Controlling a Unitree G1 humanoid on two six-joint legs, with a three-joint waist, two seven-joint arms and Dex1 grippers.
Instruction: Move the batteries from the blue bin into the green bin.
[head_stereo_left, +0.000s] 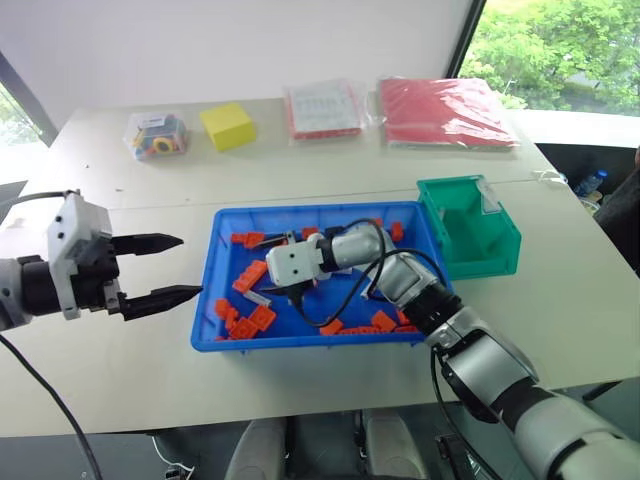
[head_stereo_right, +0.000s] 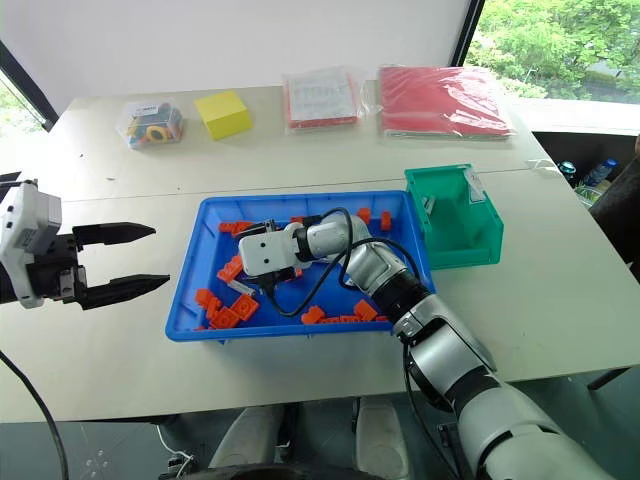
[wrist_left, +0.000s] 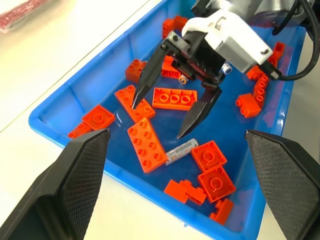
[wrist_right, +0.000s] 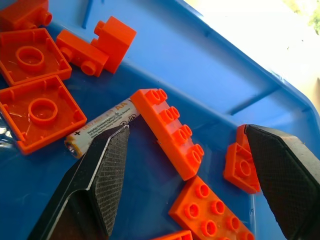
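The blue bin (head_stereo_left: 300, 345) sits mid-table with orange bricks (head_stereo_left: 250, 277) scattered in it. A silvery AA battery (wrist_right: 100, 127) lies on its floor near the front left corner, one end against a long orange brick (wrist_right: 170, 132); the left wrist view shows the battery (wrist_left: 181, 150) too. My right gripper (wrist_left: 160, 120) hangs open just above it inside the bin, one fingertip (wrist_right: 112, 150) beside the battery, and holds nothing. The green bin (head_stereo_left: 470, 230) stands against the blue bin's right end. My left gripper (head_stereo_left: 185, 267) is open, left of the blue bin, above the table.
At the back of the table lie a yellow block (head_stereo_left: 228, 126), a bag of coloured parts (head_stereo_left: 157, 135), a red-and-white packet (head_stereo_left: 322, 108) and a red packet (head_stereo_left: 445, 110). The right arm's cable (head_stereo_left: 355, 285) loops over the bin's middle.
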